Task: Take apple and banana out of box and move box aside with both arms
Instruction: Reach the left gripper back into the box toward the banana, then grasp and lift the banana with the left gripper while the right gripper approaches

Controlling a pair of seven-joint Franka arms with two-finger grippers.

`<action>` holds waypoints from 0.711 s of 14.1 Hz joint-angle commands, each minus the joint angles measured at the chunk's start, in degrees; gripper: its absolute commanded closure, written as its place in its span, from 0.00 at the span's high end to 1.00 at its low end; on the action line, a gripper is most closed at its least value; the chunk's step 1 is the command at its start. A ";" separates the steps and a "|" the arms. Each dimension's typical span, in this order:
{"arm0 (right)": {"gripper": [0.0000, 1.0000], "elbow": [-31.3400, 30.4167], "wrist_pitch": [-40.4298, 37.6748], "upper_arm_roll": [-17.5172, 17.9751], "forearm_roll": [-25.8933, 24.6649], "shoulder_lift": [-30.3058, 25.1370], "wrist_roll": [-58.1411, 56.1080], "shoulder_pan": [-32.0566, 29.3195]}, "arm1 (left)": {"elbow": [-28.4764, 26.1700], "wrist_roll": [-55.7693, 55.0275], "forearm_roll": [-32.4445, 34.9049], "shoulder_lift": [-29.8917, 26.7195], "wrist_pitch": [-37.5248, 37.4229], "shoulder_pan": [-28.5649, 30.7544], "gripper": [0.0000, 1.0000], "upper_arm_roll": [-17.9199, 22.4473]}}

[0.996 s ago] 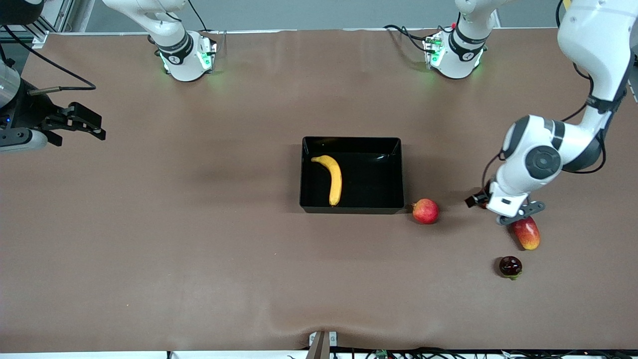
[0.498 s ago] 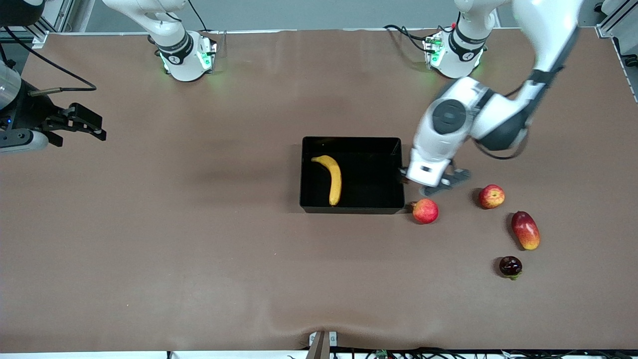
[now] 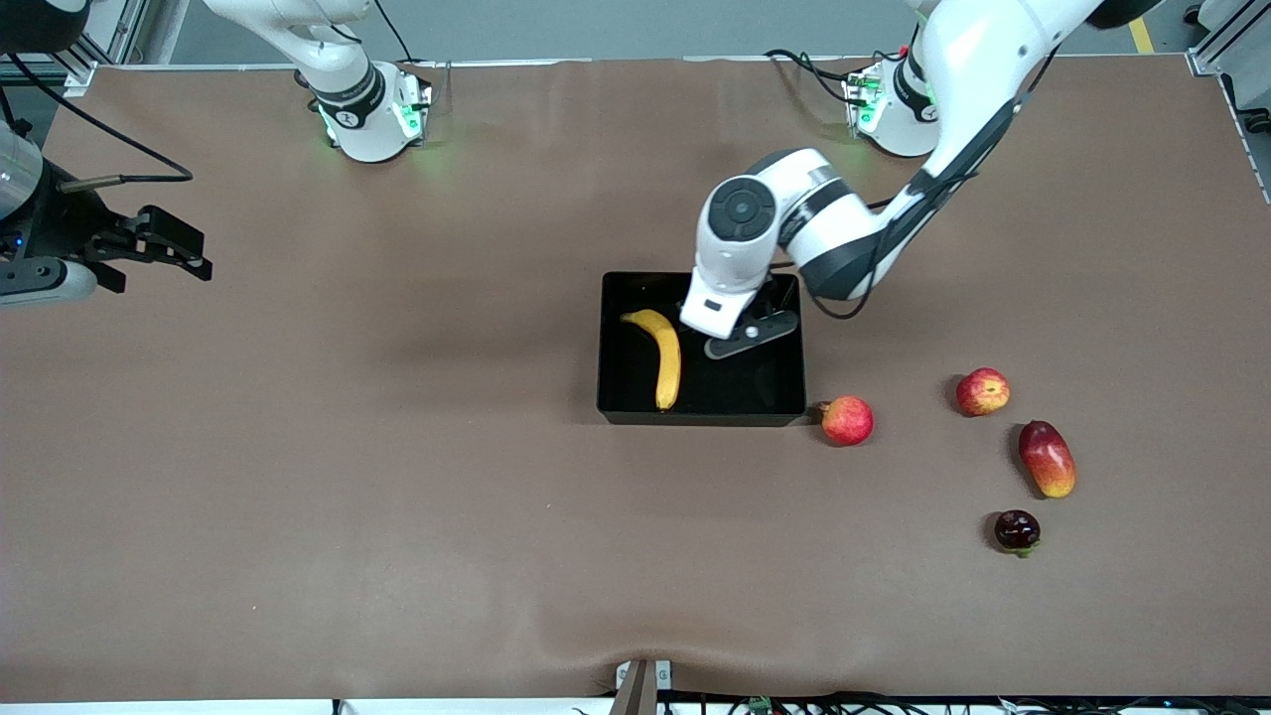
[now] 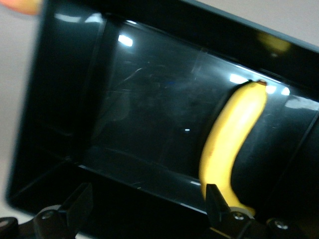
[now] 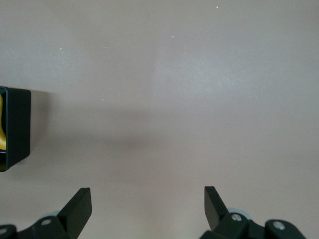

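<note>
Over the box [image 3: 616, 343], the left gripper [image 3: 740, 336] hangs above the open floor beside the banana [image 3: 665, 357]; its fingers [image 4: 77, 206] stand wide apart and hold nothing. The left wrist view looks down into the box [image 4: 55, 124], with the banana [image 4: 232, 134] lying on the glossy floor between the two fingertips' line and the far wall.

Box: black, low-walled, open-topped, at mid-counter [image 3: 397, 497]. The banana lies inside it, along the wall toward the right arm's end, its curved tip farther from the front camera.

Apple [image 3: 982, 390]: small, red with yellowish streaks, on the counter toward the left arm's end, well apart from the box.

Other fruit, all on the counter toward the left arm's end: a pinkish-red round fruit [image 3: 847, 419] just beside the box's near corner; a mango [image 3: 1047, 458] near the apple and nearer to the front camera; a dark fruit [image 3: 1017, 530] nearer still.

Right gripper [image 3: 149, 248]: waiting over bare counter at the right arm's end, fingers [image 5: 77, 206] spread wide and empty. Its wrist view shows the counter [image 5: 174, 99] and one outer corner of the box [image 5: 17, 127], with a sliver of yellow inside.
</note>
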 commanded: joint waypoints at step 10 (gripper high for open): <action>1.00 0.15 2.23 -0.04 0.76 1.70 0.14 2.14 | 8.40 -0.11 5.91 12.49 10.59 -14.43 0.88 10.75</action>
